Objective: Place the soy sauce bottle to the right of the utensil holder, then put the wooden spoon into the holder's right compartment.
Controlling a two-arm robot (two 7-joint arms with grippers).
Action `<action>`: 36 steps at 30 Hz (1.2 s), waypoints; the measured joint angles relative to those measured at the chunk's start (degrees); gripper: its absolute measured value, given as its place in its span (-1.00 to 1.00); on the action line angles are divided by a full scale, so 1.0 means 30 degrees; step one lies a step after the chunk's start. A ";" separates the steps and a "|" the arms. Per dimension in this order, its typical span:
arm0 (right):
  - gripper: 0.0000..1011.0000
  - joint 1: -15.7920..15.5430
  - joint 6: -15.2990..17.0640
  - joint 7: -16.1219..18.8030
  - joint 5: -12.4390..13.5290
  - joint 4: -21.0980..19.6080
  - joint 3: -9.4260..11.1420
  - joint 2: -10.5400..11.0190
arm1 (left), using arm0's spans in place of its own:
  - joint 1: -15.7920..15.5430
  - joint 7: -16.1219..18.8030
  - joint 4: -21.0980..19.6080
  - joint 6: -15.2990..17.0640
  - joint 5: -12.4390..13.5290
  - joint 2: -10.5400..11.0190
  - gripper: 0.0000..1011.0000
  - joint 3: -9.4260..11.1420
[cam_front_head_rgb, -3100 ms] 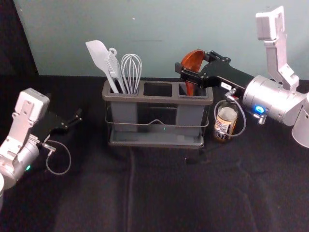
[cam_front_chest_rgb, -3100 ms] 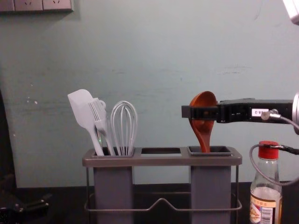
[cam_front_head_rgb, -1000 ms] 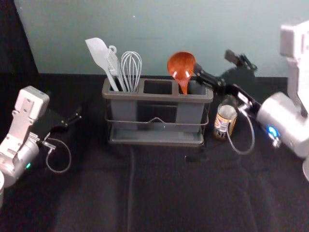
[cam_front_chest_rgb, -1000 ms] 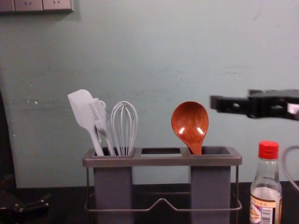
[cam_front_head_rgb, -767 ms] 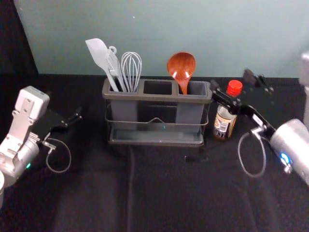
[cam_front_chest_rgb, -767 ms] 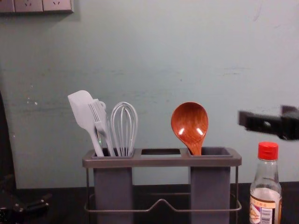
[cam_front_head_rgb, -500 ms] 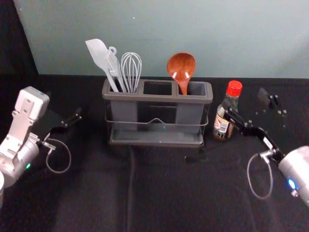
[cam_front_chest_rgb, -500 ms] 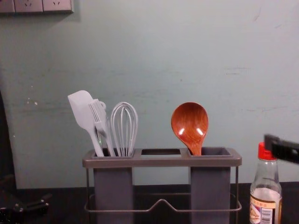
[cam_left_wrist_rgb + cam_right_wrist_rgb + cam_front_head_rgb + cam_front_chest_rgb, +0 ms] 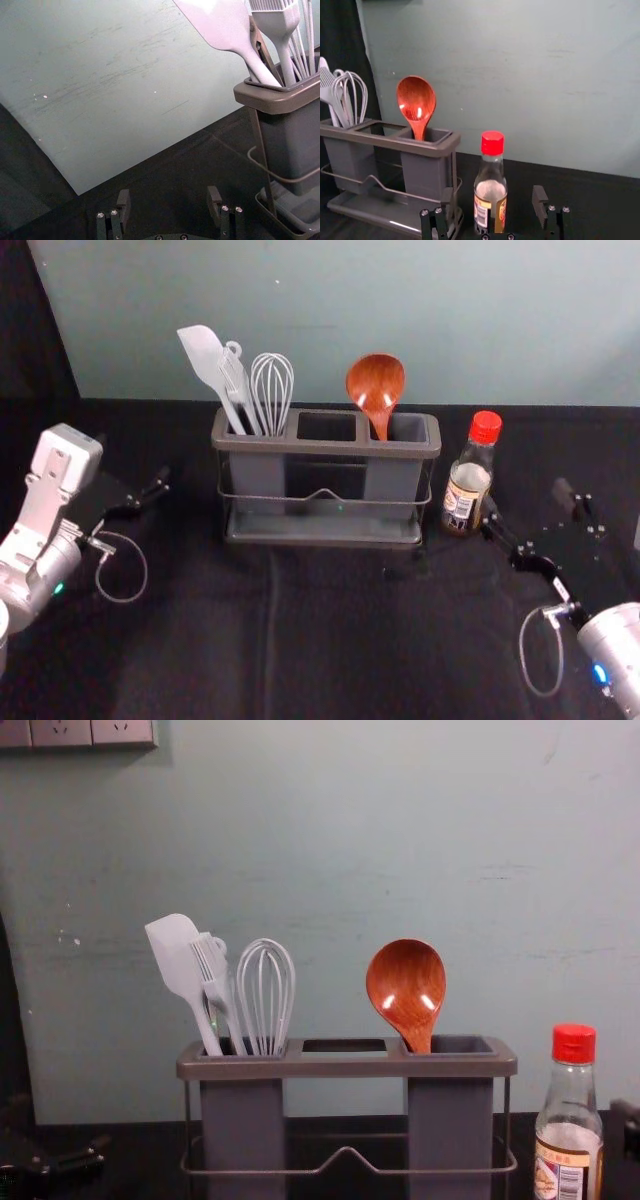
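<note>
Wooden spoon (image 9: pixel 375 380), glossy reddish-brown, stood bowl up in right compartment (image 9: pixel 410 427) of utensil holder (image 9: pixel 325 446), handle inside near compartment's left side. Soy sauce bottle (image 9: pixel 468 492), clear glass, red cap on, printed label, stood upright just beside holder, to its right. Holder stood upright, grey, brownish rim, three openings, wire rail, tray at base.

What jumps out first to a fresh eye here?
Probably the glossy reddish-brown wooden spoon, bowl up in the right compartment of the grey utensil holder. Next, the bright red cap on the soy sauce bottle, standing just right of the holder. Then the pale spatula and whisk in the left compartment.
</note>
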 joint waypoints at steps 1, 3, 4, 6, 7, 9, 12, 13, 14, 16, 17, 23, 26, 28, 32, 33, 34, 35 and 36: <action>0.98 -0.0014 -0.0056 0.0021 -0.0017 0.0099 0.0001 -0.0061 | 0.0002 0.0000 -0.0001 0.0000 0.0001 0.0000 0.99 0.0000; 0.98 -0.0043 -0.0189 0.0066 -0.0107 0.0367 0.0011 -0.0206 | 0.0001 0.0001 -0.0001 0.0000 0.0000 0.0000 0.99 0.0000; 0.98 -0.0045 -0.0219 0.0086 -0.0146 0.0471 0.0012 -0.0250 | 0.0001 0.0000 -0.0001 0.0000 0.0000 0.0000 0.99 -0.0001; 0.98 -0.0027 -0.0294 0.0198 -0.0253 0.0739 0.0011 -0.0373 | 0.0001 0.0000 -0.0001 0.0000 0.0002 0.0000 0.99 0.0000; 0.98 0.0014 -0.0343 0.0310 -0.0287 0.0926 0.0007 -0.0443 | 0.0001 0.0000 -0.0001 0.0000 0.0001 0.0000 0.99 0.0000; 0.98 0.0074 -0.0380 0.0395 -0.0322 0.1100 0.0003 -0.0521 | 0.0002 0.0000 -0.0001 0.0000 0.0001 0.0000 0.99 -0.0001; 0.98 0.0203 -0.0464 0.0624 -0.0391 0.1429 -0.0003 -0.0683 | 0.0000 0.0000 -0.0001 0.0000 0.0001 0.0000 0.99 -0.0001; 0.98 0.0246 -0.0483 0.0716 -0.0413 0.1549 0.0005 -0.0752 | 0.0001 0.0000 -0.0001 0.0000 0.0000 0.0000 0.99 -0.0001; 0.98 0.0265 -0.0488 0.0777 -0.0431 0.1603 0.0011 -0.0791 | 0.0002 0.0000 -0.0001 0.0000 0.0001 0.0000 0.99 -0.0001; 0.98 0.0320 -0.0489 0.0866 -0.0457 0.1719 0.0026 -0.0856 | 0.0002 0.0000 -0.0001 0.0000 0.0001 0.0000 0.99 0.0000; 0.98 0.0349 -0.0488 0.0938 -0.0459 0.1779 0.0036 -0.0884 | 0.0001 0.0000 -0.0001 0.0000 0.0001 -0.0001 0.99 0.0000; 0.98 0.0399 -0.0478 0.1058 -0.0459 0.1877 0.0061 -0.0924 | 0.0002 0.0000 -0.0001 0.0000 0.0001 0.0000 0.99 0.0000; 0.98 0.0394 -0.0471 0.1054 -0.0458 0.1833 0.0053 -0.0911 | 0.0000 0.0000 -0.0001 0.0000 0.0001 0.0000 0.99 -0.0001; 0.98 0.0389 -0.0463 0.1049 -0.0455 0.1812 0.0051 -0.0900 | 0.0001 0.0000 -0.0001 -0.0001 0.0001 0.0000 0.99 0.0000; 0.98 0.0385 -0.0453 0.1002 -0.0452 0.1791 0.0045 -0.0888 | 0.0001 0.0000 -0.0001 0.0000 0.0001 0.0000 0.99 0.0000; 0.98 0.0383 -0.0449 0.0995 -0.0449 0.1781 0.0042 -0.0883 | 0.0001 0.0000 -0.0001 -0.0001 0.0002 0.0000 0.99 0.0000; 0.98 0.0381 -0.0445 0.0989 -0.0445 0.1773 0.0039 -0.0880 | 0.0001 0.0000 -0.0001 0.0000 0.0001 0.0000 0.99 0.0000; 0.98 0.0380 -0.0443 0.0988 -0.0444 0.1768 0.0037 -0.0879 | 0.0001 0.0000 -0.0001 0.0000 0.0000 0.0000 0.99 0.0000; 0.98 0.0378 -0.0440 0.0984 -0.0440 0.1763 0.0035 -0.0877 | 0.0001 0.0000 -0.0001 -0.0001 0.0001 0.0000 0.99 0.0000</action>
